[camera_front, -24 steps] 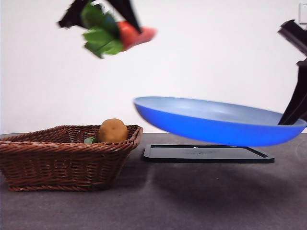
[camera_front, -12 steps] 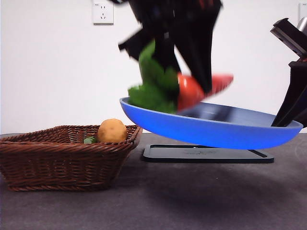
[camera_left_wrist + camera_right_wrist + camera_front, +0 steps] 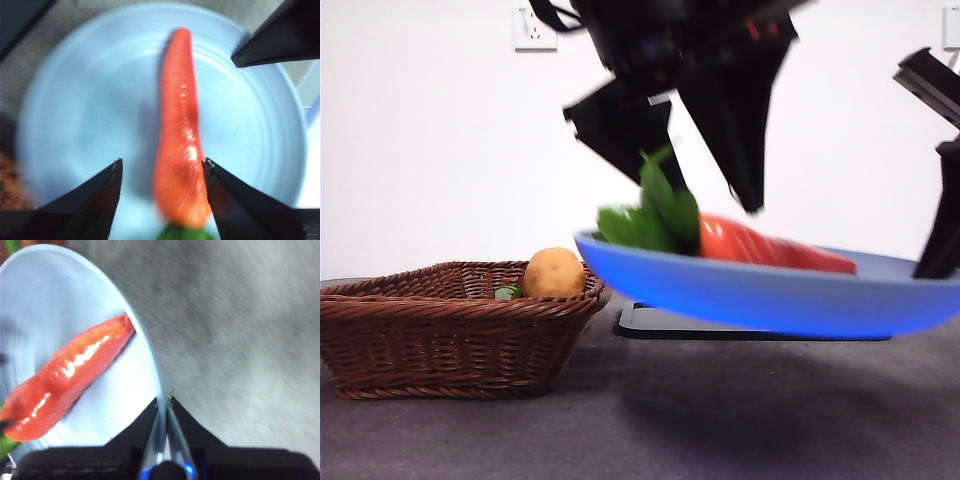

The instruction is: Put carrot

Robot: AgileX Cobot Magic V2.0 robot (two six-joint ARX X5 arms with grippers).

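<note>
The carrot (image 3: 760, 245) lies flat on the blue plate (image 3: 750, 300), leaves (image 3: 655, 215) toward the basket (image 3: 450, 335) side, tip pointing the other way. The left gripper (image 3: 162, 165) hangs just above it with its 2 jaws apart, one on each side of the thick end and touching nothing. The right gripper (image 3: 162, 402) is clamped on the plate's rim and holds the plate off the table (image 3: 640, 420), slightly tilted, above a black pad (image 3: 650, 322).

The carrot looks glossy, smooth and stiff, likely a light plastic model, so it should keep its shape under a squeeze but could slide or roll on the slick plate, more so while the plate tilts. The tapered tip would slip out of closing jaws; the best hold is across the thick part just behind the leaves, where the sides run nearly parallel. The leaves look thin and bendy, a poor place to grip.

A potato (image 3: 555, 273) and a small green thing (image 3: 507, 293) sit in the basket, well apart from the plate
</note>
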